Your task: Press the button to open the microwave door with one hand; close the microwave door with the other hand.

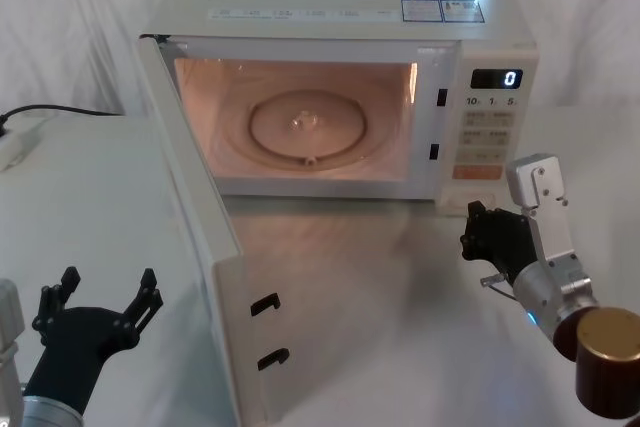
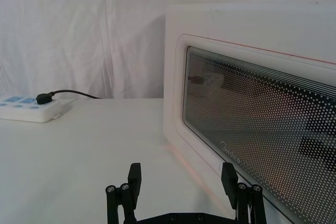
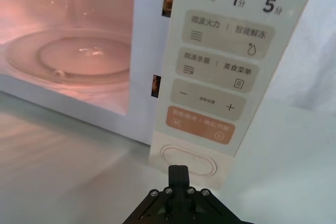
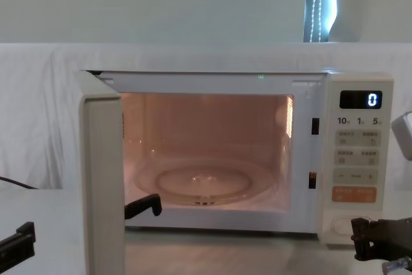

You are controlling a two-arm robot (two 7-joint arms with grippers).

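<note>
The microwave door (image 1: 215, 277) stands wide open, swung out on its left hinge toward me, with the lit cavity behind it. In the left wrist view its dark glass window (image 2: 252, 124) faces my left gripper (image 2: 181, 174). That gripper is open and sits low at the near left (image 1: 108, 292), a short way outside the door and apart from it. My right gripper (image 3: 178, 170) is shut, its tips just in front of the wide cream button (image 3: 188, 160) at the bottom of the control panel. The chest view shows this gripper (image 4: 360, 236) beside the button (image 4: 341, 225).
The glass turntable (image 1: 305, 127) lies inside the lit cavity. The display (image 1: 497, 79) reads 0. A white power strip (image 2: 29, 109) with a black cable lies at the far left of the table. White cloth hangs behind everything.
</note>
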